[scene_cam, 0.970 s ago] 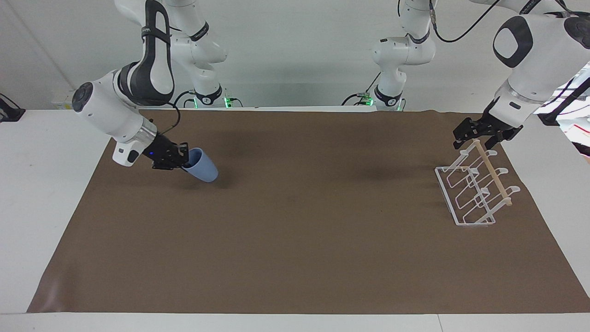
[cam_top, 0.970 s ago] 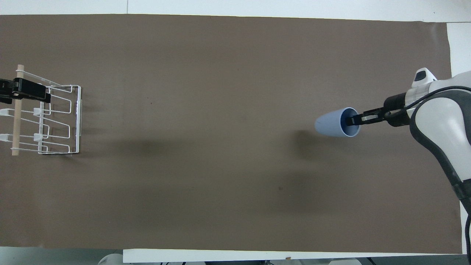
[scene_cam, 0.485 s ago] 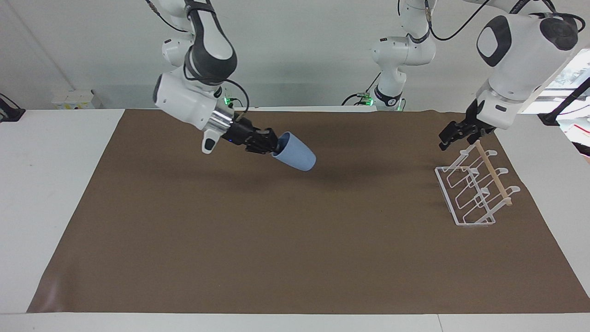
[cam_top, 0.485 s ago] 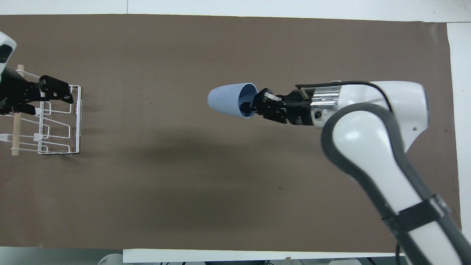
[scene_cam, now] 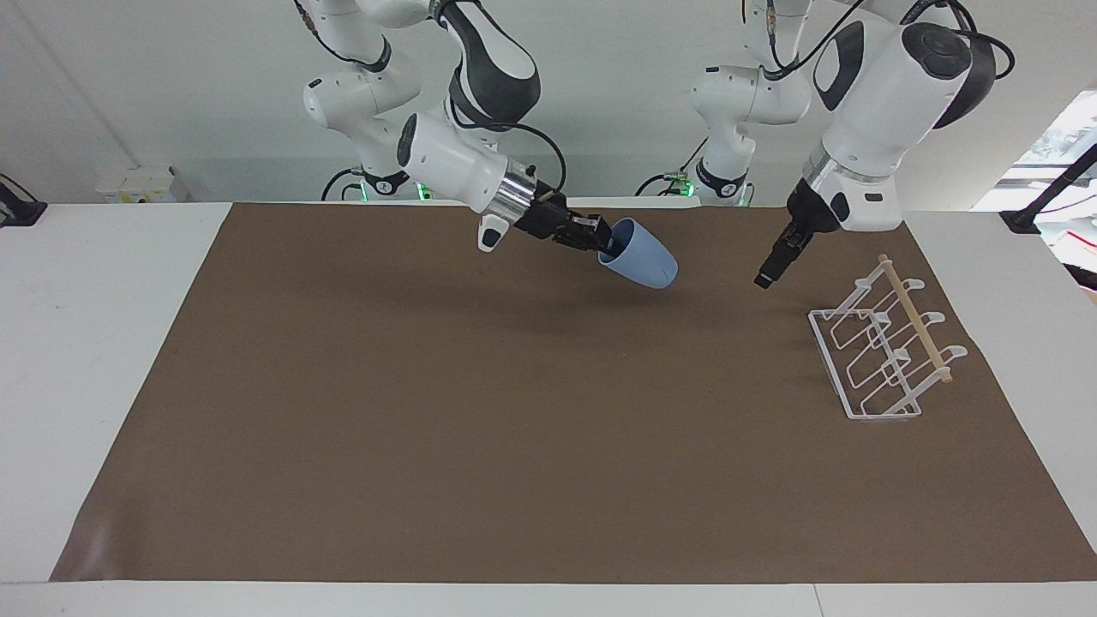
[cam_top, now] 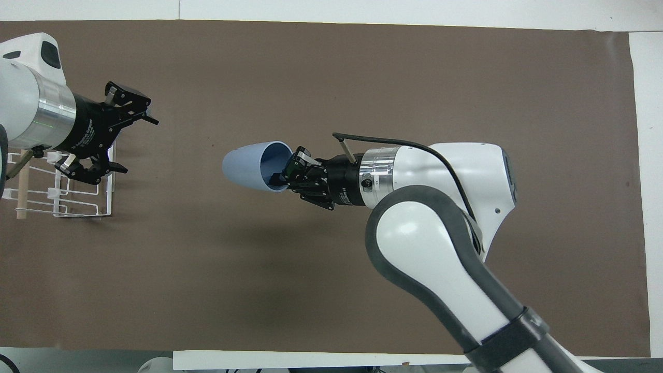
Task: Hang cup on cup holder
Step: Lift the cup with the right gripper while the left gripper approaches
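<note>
— Two shifts: the right gripper (scene_cam: 597,237), clamped on the rim of the cup (scene_cam: 643,261), has carried it over the mid-mat (scene_cam: 514,428).
— And the left gripper (scene_cam: 765,276), fingers spread, has left the cup holder (scene_cam: 874,360), likely for a handover. Bare mat lies between them; the holder sits near the mat's edge.

A brown mat (scene_cam: 480,428) lies flat across a white table (scene_cam: 94,343), covering most of its top; bare white margins of the table show along the mat's edges; a pale wall (scene_cam: 171,94) rises at the robots' end; a dark fixture (scene_cam: 15,210) sits at the table's edge toward the right arm's end; soft shadows fall across the mat's middle.
</note>
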You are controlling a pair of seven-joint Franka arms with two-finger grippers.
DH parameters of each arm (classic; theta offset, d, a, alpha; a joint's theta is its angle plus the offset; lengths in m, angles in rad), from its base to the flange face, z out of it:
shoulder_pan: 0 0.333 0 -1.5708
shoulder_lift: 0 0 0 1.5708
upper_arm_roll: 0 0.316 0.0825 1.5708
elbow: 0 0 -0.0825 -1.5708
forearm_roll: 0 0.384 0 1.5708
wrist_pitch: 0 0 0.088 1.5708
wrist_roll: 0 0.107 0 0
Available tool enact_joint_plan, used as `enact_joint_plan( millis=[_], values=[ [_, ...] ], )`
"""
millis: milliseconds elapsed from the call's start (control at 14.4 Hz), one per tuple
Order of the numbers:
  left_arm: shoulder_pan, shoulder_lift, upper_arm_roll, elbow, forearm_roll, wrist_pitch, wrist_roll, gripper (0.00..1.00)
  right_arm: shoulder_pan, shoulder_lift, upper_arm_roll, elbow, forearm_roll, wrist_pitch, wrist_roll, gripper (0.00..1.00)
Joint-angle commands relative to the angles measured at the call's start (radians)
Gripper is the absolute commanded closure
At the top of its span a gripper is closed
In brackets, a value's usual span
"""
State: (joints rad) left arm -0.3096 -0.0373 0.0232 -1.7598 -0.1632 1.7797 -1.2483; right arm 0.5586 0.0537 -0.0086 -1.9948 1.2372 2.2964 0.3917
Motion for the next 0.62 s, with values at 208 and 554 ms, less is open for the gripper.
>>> enact_joint_plan(
  millis=[208,554],
  values=[
    [0.105,0.086,0.023,0.239,-0.27,-0.27,-0.172,0.0,-0.042,0.0,0.002,0.019,0.021,-0.048,-0.007,1.0],
    [0.109,0.059,0.021,0.162,-0.416,-0.209,-0.296,0.0,-0.035,0.0,0.002,0.019,0.021,-0.045,-0.007,1.0]
  ],
)
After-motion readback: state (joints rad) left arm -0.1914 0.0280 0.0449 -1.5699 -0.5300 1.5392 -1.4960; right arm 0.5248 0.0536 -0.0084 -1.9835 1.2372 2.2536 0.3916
